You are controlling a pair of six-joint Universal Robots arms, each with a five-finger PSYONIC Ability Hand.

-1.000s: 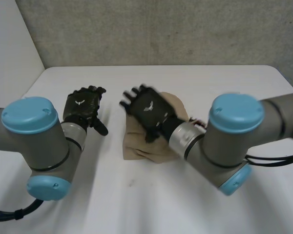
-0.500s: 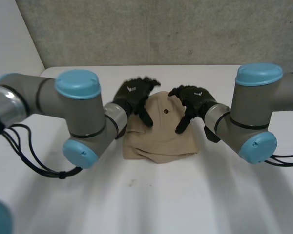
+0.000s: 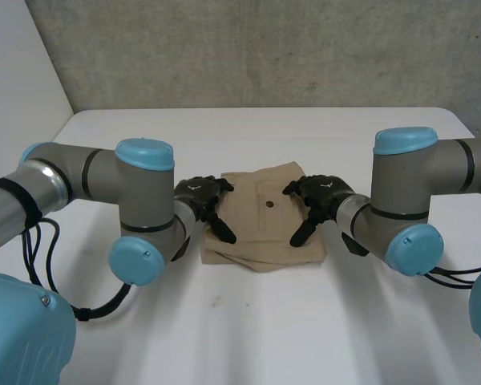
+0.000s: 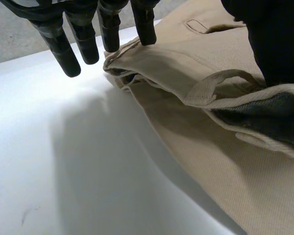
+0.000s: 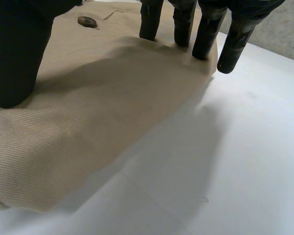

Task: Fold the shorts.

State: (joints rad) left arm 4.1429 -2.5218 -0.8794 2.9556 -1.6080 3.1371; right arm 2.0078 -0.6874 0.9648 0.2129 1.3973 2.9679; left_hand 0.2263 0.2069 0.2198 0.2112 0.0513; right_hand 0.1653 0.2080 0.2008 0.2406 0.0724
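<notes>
While the folded tan shorts [image 3: 264, 226] lie at the middle of the white table [image 3: 248, 329], the left hand [image 3: 199, 195] rests at their left edge, fingers [image 4: 63, 51] straight and slightly spread, tips at the cloth's rim, thumb [image 4: 277, 44] on the cloth. The right hand [image 3: 321, 192] sits at the right edge, fingers [image 5: 205, 41] straight with tips pressing the cloth, thumb [image 5: 14, 63] down near a dark button [image 5: 87, 21]; neither hand grips anything

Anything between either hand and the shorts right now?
Nothing visible. The left hand is at the shorts' left edge and the right hand at the right edge, each with straight fingers at the cloth's edge and its thumb on top of the fabric.
</notes>
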